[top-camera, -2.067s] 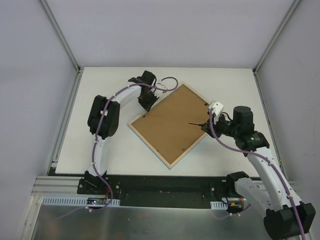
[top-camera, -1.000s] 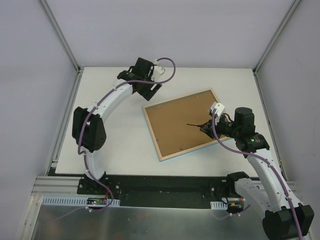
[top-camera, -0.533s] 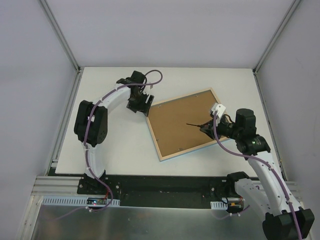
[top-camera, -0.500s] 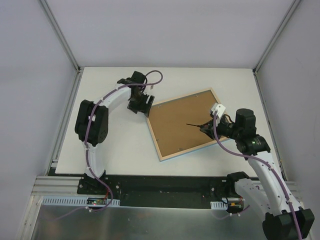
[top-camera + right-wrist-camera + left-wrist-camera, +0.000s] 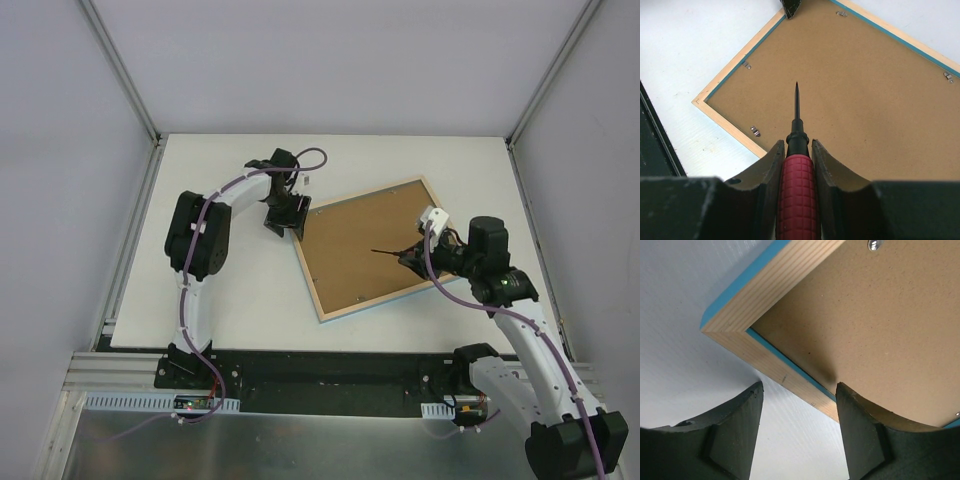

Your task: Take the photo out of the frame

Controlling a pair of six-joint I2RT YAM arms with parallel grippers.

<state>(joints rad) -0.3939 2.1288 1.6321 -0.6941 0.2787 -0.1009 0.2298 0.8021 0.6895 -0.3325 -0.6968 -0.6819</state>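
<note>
The frame (image 5: 306,266) lies face down on the white table, its pale wood edges and thin turquoise lip around a plain brown backing board (image 5: 365,245). The photo is hidden under that board. My left gripper (image 5: 285,215) is open at the frame's far left corner (image 5: 755,295). One finger is over the table and the other finger (image 5: 865,435) is over the backing board (image 5: 880,330). My right gripper (image 5: 795,145) is shut on a red-handled pointed tool (image 5: 797,195). The tool's black tip hovers above the middle of the board (image 5: 865,100).
Small metal clips (image 5: 755,131) sit along the inside of the frame's edge (image 5: 725,125). Bare table (image 5: 200,290) lies left of the frame. A black rail (image 5: 330,370) runs along the near edge. Grey walls close in the back and sides.
The frame turned clockwise early on. My left gripper then swung back to the frame's left corner, its jaws narrowing. The right gripper and its tool barely moved.
</note>
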